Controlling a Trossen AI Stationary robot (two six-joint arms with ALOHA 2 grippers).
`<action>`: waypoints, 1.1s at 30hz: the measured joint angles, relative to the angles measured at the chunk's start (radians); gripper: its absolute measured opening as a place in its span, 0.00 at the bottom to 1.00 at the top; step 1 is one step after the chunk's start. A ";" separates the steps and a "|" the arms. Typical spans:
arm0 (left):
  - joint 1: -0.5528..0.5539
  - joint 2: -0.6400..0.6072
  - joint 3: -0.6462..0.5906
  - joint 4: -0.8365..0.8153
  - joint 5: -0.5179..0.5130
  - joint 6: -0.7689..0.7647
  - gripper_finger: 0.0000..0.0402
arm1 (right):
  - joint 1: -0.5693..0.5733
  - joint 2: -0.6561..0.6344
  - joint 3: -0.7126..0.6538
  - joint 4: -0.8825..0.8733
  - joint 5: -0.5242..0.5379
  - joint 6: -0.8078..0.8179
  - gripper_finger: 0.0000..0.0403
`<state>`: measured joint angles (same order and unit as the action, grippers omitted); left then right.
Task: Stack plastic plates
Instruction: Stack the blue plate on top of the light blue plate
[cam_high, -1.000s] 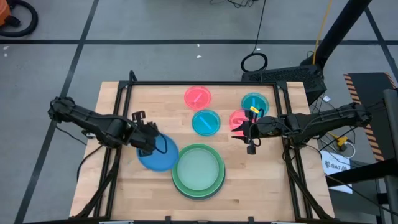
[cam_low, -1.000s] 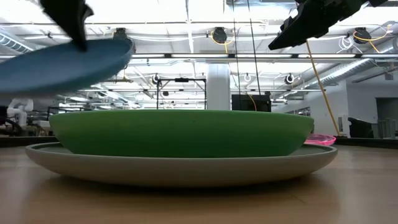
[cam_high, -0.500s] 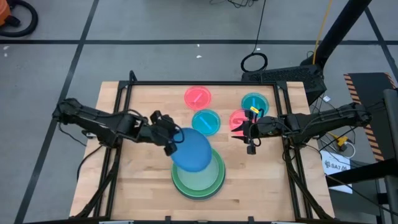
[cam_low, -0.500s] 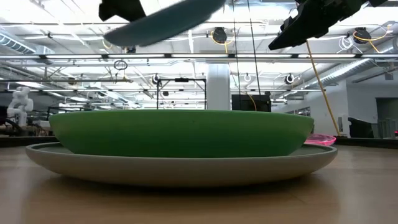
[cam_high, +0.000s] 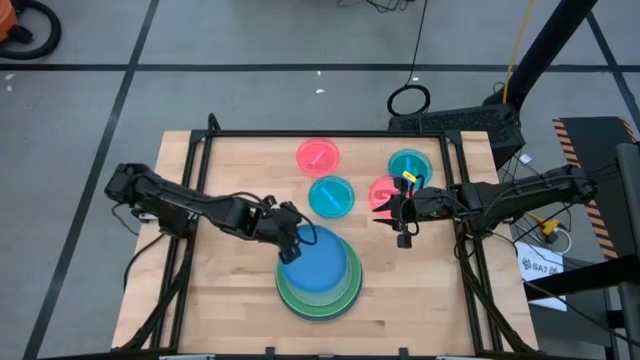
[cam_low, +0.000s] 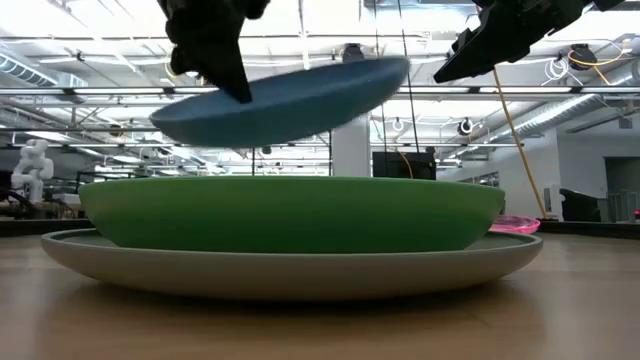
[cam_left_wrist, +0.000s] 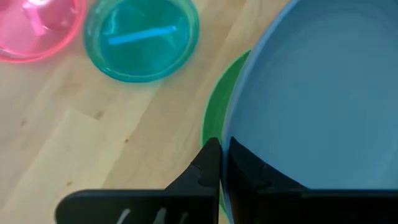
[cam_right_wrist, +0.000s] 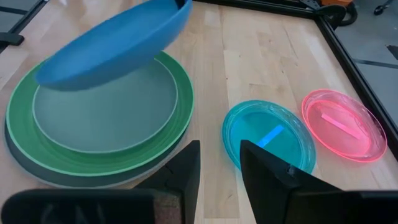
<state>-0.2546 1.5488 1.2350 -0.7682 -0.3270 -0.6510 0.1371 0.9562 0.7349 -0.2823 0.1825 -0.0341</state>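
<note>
The blue plate hangs in the air over the stack, held by my left gripper, which is shut on its rim. The stack is a pale green plate inside a green plate, which sits on the large grey plate. Two teal plates and a pink plate lie flat on the far half of the table. My right gripper waits open above a second pink plate, partly hiding it. My left gripper pinches the blue plate's rim on its left side, one finger outside and one finger on the inner face. It comes from the table's left. The plate is lifted clear above the stack, tilted, its free right edge higher.
A black frame rail runs round the wooden table. Bare wood lies left of and in front of the stack. The nearer teal plate sits just beyond the stack's far edge.
My left gripper has carried the blue plate from left of the stack toward the table's right. It rose and tipped on the way, then came down, and the plate now hangs tilted over the stack. The gripper has stayed shut on the rim.
</note>
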 joint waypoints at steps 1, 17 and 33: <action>0.000 0.009 0.000 0.003 0.005 0.000 0.03 | 0.000 0.000 0.000 -0.001 0.000 0.000 0.27; 0.004 0.053 -0.001 0.011 0.034 0.002 0.07 | 0.000 0.000 0.000 -0.011 0.000 0.008 0.27; 0.005 0.053 -0.001 0.016 0.069 0.014 0.14 | 0.000 0.000 0.000 -0.011 0.000 0.008 0.27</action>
<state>-0.2501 1.6020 1.2343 -0.7522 -0.2584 -0.6374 0.1371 0.9562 0.7349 -0.2928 0.1825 -0.0262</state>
